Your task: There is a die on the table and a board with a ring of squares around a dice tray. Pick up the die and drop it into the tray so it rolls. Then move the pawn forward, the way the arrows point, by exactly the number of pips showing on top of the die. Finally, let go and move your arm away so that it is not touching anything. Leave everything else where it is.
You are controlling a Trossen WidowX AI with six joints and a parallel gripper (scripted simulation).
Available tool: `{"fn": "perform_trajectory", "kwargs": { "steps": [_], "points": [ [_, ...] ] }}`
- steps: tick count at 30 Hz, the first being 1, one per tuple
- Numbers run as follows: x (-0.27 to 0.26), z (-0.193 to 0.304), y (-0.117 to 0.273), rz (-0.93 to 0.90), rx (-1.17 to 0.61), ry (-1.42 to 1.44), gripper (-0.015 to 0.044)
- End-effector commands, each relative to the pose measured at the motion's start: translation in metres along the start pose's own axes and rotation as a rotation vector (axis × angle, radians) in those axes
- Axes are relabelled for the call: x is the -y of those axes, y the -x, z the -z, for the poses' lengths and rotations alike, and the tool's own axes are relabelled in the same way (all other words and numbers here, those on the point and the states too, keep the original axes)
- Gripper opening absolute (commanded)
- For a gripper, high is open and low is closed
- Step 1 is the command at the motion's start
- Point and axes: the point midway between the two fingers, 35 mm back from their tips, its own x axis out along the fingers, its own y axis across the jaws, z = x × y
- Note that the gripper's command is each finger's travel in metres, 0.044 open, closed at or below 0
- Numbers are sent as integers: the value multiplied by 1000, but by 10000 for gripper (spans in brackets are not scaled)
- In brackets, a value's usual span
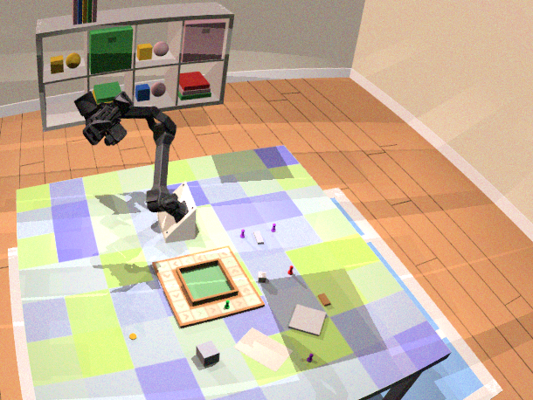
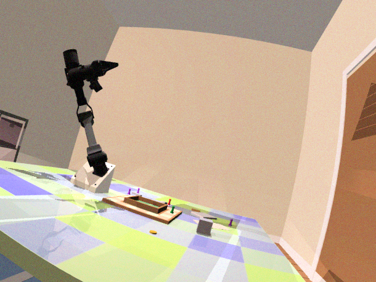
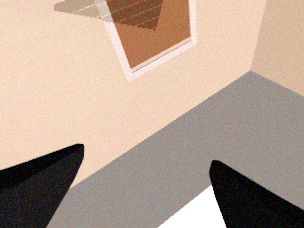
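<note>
A small white die [image 1: 262, 276] sits on the table just right of the board [image 1: 183, 321] [image 2: 167, 220]; its pips are too small to read. The green-floored dice tray [image 1: 215, 298] [image 2: 145, 205] in the board's middle is empty. A green pawn [image 1: 227, 305] [image 2: 172, 210] stands upright on the board's near row, toward its right end, where the arrows point right in the top view. My gripper [image 2: 116, 64] [image 3: 148, 158] is open and empty, raised high above the table, far from the die and pawn.
A red pawn [image 1: 290, 270] [image 2: 169, 202] stands right of the die. Purple pawns [image 1: 242, 233] [image 1: 273, 227] [image 1: 310, 357] stand around. A grey cube [image 1: 207, 354] [image 2: 204, 227], yellow disc [image 1: 133, 336] [image 2: 153, 232], grey slab [image 1: 308, 320], pale sheet [image 1: 263, 349], brown block [image 1: 324, 300] and white block [image 1: 259, 237] lie about.
</note>
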Motion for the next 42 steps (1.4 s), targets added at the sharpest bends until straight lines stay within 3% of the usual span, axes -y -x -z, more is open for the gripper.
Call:
{"fn": "perform_trajectory", "kwargs": {
  "steps": [1,5,13,22,33,42],
  "points": [
    [-3,0,0,-6,-1,-18,374],
    [-59,-5,-3,-66,-18,-423,275],
    [-170,-63,-41,-178,39,-1354,275],
    [-230,-157,-106,-478,135,-2176,275],
    [-218,-309,-182,-1228,218,-2817,275],
    [-154,-433,-213,-2123,-23,-2820,275]
  ]
}}
